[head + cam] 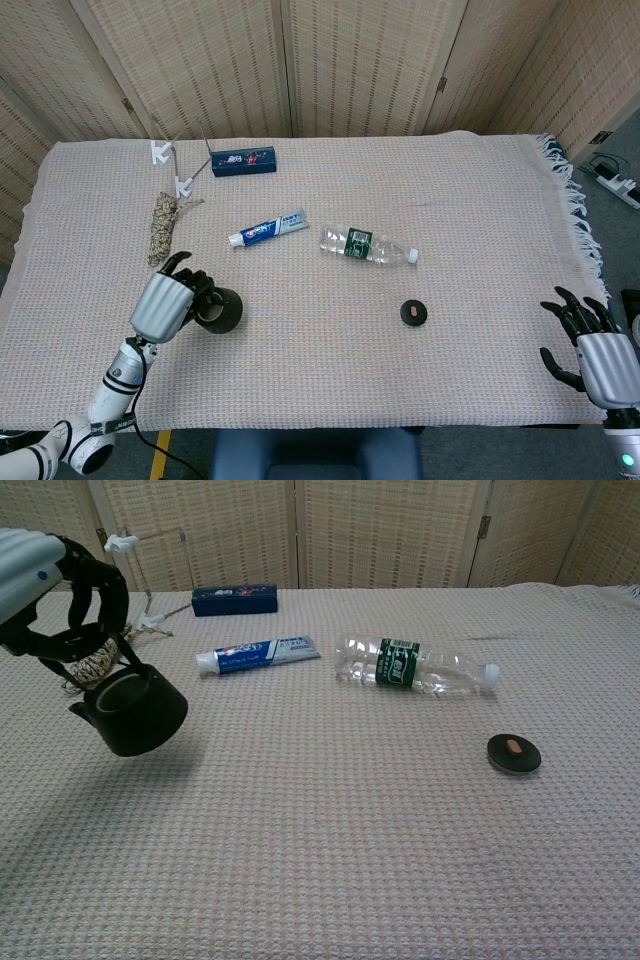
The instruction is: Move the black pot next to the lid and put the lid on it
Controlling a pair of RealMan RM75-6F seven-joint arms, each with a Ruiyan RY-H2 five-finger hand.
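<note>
The small black pot [133, 712] hangs tilted above the cloth at the left, its wire handle held by my left hand [60, 585]. From the head camera the pot [219, 309] shows just right of that hand [165, 303]. The round black lid [514, 753] with a tan knob lies flat on the cloth far to the right, also seen as the lid [414, 312] in the head view. My right hand [596, 355] rests off the table's right front corner, fingers spread and holding nothing; the chest view does not show it.
A clear water bottle [415, 666] lies on its side behind the lid. A toothpaste tube [257, 654], a dark blue box [234, 599], a rope bundle [163, 226] and a wire stand with white clips [140, 580] sit toward the back left.
</note>
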